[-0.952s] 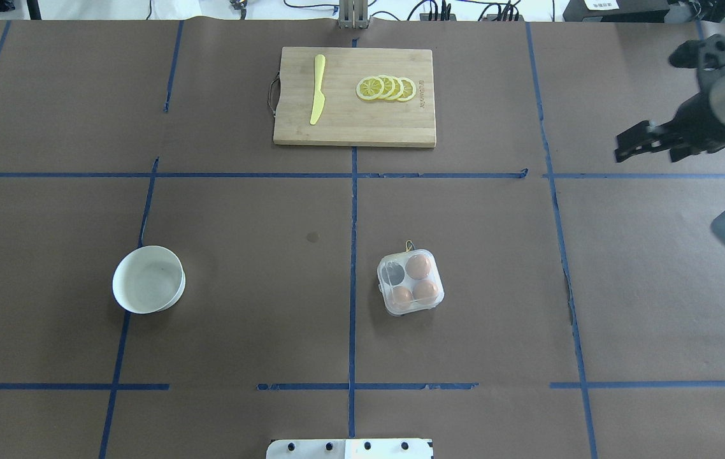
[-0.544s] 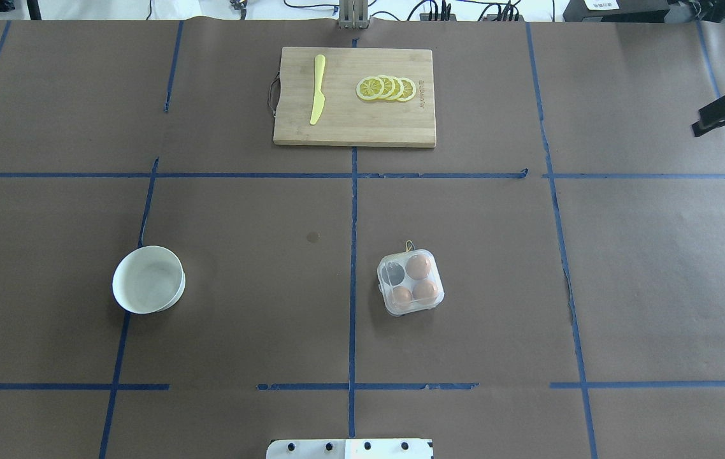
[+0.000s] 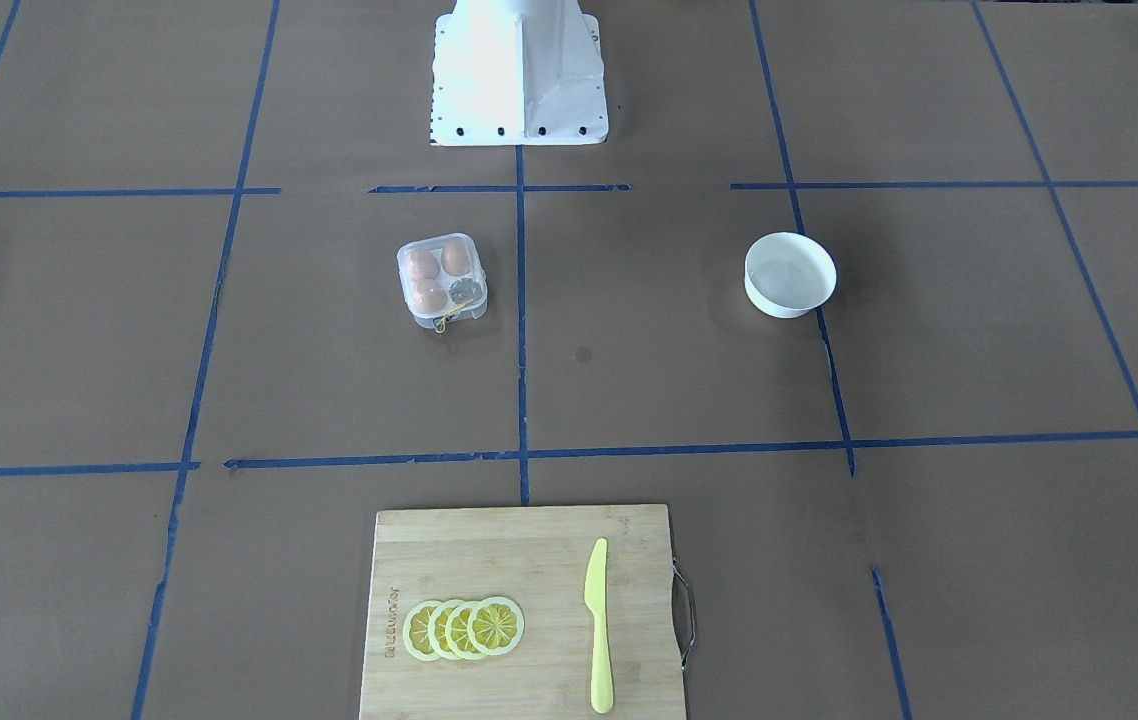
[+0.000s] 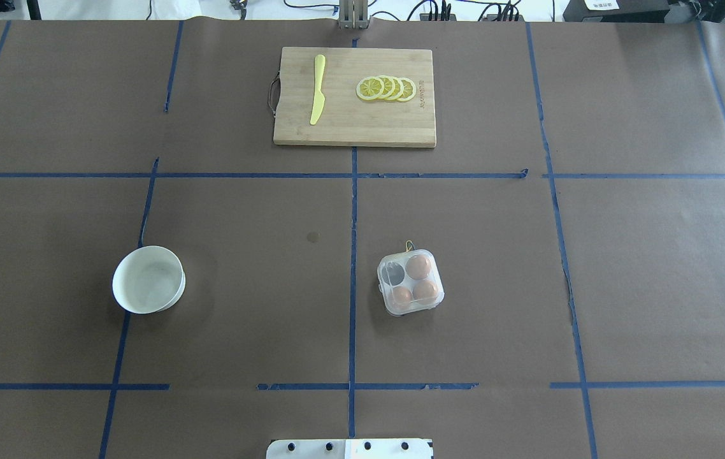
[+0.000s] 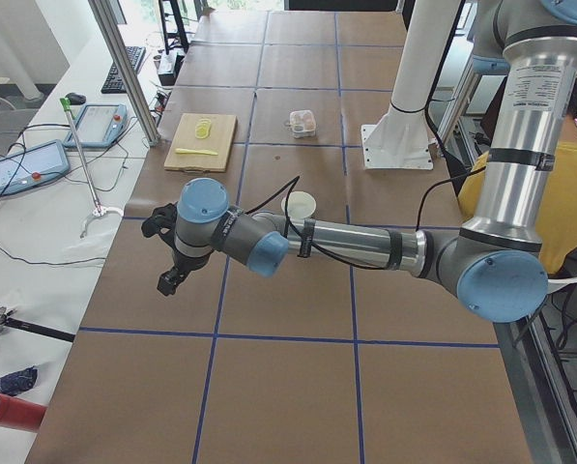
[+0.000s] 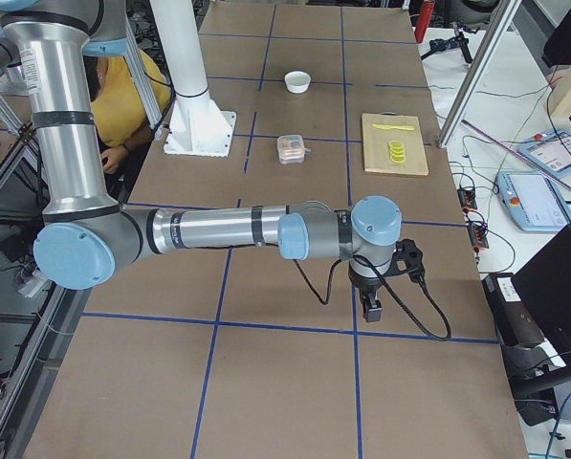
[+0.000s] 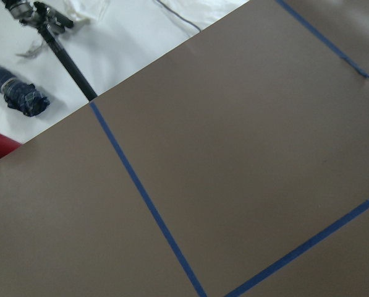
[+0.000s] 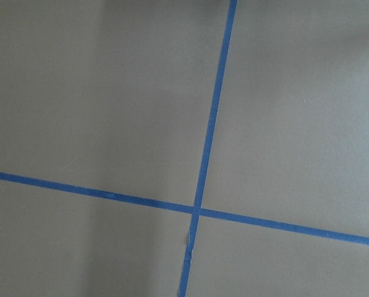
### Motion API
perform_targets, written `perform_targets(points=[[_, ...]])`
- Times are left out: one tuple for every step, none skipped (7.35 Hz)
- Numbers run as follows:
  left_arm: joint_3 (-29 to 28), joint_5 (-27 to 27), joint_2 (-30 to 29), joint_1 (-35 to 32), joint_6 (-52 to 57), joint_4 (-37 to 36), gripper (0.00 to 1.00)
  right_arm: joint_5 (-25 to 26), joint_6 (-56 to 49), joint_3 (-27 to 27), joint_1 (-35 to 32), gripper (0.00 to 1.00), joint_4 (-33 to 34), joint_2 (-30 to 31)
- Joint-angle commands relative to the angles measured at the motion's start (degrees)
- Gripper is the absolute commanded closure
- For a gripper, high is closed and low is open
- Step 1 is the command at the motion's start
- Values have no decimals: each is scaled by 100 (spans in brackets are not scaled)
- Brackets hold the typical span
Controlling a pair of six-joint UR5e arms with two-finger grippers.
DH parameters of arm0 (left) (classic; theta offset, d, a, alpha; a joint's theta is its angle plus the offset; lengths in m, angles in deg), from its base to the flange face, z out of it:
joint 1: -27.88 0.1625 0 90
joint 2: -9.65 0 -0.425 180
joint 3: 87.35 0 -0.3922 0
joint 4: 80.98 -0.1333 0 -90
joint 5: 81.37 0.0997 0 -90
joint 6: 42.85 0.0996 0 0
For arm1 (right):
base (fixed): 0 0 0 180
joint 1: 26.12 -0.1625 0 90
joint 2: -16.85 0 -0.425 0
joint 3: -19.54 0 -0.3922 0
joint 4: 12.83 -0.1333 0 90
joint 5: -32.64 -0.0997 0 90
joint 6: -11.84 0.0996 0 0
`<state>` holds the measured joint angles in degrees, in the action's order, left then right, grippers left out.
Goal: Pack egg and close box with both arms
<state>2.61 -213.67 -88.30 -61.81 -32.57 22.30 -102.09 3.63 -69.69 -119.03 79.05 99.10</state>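
Observation:
The clear box (image 4: 410,282) stands right of the table's middle and also shows in the front view (image 3: 441,280). Three tan-brown eggs sit in its cells: one egg (image 4: 419,266) at the back right and two at the front. The fourth cell (image 4: 392,273) looks dark grey. A yellow string (image 4: 409,243) sticks out at the back. I cannot tell whether the lid is latched. My left gripper (image 5: 169,282) shows only in the exterior left view and my right gripper (image 6: 372,308) only in the exterior right view. Both hang far from the box, and I cannot tell whether they are open or closed.
A round white bowl (image 4: 148,279) stands left of the middle. A wooden cutting board (image 4: 354,124) lies at the far side with a yellow knife (image 4: 317,89) and lemon slices (image 4: 386,88). The robot's white base (image 3: 519,70) stands near the box.
My right gripper has drawn back to the right and left the overhead view. The bit of the left gripper at the left edge has also gone. The box, eggs and bowl have not moved.

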Motion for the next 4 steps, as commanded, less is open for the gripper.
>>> perform_targets(points=[[206, 20, 82, -30, -18, -1152, 0, -114, -120, 64, 62, 0, 346, 19], [250, 11, 178, -13, -18, -1144, 0, -271, -103, 38, 63, 0, 409, 45], [311, 46, 171, -13, -27, -1126, 0, -238, -50, 29, 80, 0, 383, 46], [373, 46, 188, -13, -44, -1143, 0, -212, -32, 20, 97, 0, 357, 46]])
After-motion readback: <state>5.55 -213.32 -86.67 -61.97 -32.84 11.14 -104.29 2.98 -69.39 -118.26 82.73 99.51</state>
